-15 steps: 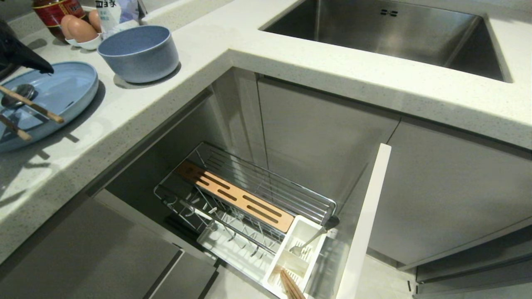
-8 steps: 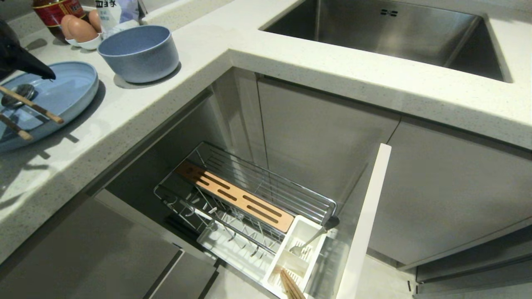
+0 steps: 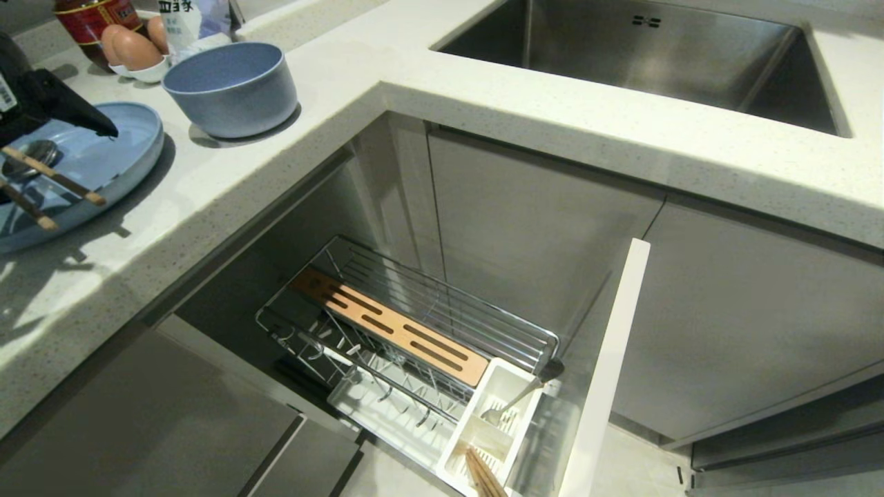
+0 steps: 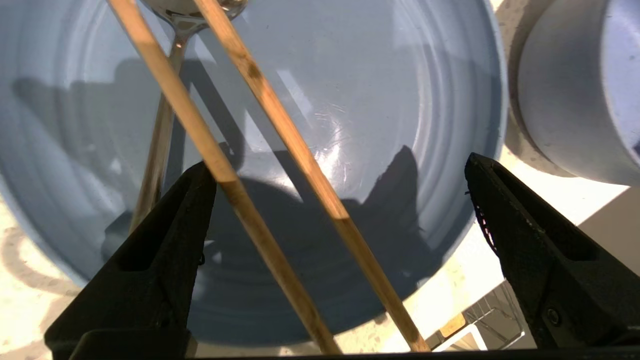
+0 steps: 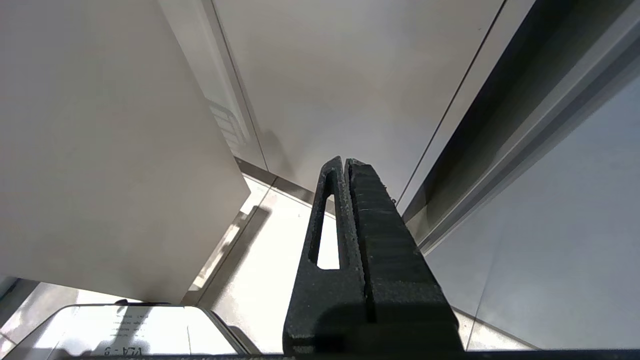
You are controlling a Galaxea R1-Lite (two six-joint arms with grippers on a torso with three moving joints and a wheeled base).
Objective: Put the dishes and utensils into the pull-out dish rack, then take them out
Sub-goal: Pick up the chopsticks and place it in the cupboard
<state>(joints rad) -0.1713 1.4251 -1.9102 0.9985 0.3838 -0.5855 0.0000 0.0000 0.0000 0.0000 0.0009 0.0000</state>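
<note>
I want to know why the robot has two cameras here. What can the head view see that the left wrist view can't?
Only the head view shows the steel sink, the eggs, and the fork in the white caddy of the pull-out dish rack.

Only the left wrist view shows the left tool wide open above the plate, both fingers clear of everything.

Both show the blue plate, the two chopsticks and spoon on it, and the blue bowl beside it.
</note>
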